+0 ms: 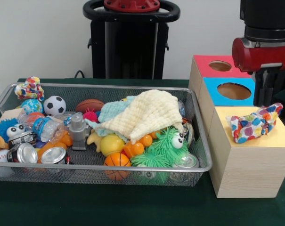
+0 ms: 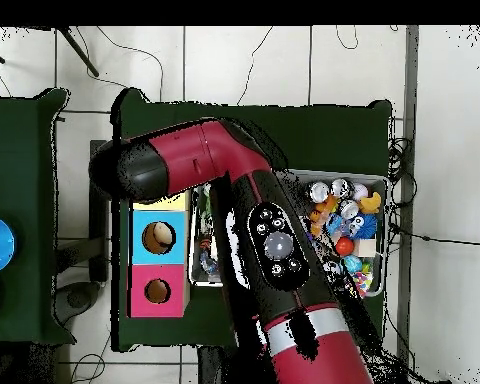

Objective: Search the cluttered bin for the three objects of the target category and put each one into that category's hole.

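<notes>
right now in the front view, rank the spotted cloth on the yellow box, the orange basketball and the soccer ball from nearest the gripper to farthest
1. The spotted cloth, on the yellow box, just below the gripper at the picture's right.
2. The orange basketball, at the basket's front rim, around the middle.
3. The soccer ball, toward the basket's back left corner.

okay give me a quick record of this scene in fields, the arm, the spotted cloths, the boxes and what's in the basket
arm: red and black, above the boxes; gripper closed, whether it holds anything cannot be told
spotted cloth on box: lies on the yellow-topped box, covering where its hole would be
spotted cloth in basket: one at the far corner
boxes: red-topped box and blue-topped box, holes open
wire basket: pale-yellow waffle cloth, balls, cans, green fuzzy toy
</notes>
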Controlling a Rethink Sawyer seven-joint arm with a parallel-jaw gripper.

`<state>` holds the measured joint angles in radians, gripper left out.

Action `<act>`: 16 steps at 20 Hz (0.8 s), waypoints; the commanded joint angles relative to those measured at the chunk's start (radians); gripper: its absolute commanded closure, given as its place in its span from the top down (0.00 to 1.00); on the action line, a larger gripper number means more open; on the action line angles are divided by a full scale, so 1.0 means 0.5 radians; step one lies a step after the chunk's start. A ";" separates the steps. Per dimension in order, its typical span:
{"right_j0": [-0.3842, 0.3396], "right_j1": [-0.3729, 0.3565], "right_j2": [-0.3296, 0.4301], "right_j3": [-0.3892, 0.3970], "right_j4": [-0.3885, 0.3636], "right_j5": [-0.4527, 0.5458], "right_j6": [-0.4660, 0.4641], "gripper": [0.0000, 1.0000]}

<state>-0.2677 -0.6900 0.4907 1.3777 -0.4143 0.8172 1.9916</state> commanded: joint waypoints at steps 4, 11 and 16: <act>-0.026 0.094 0.108 0.176 -0.178 -0.039 -0.451 0.00; -0.045 0.133 0.151 0.131 -0.199 0.001 -0.499 0.00; -0.068 0.159 0.165 0.128 -0.216 -0.013 -0.525 0.00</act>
<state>-0.2680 -0.6770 0.5138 1.3782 -0.4531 0.8170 1.9916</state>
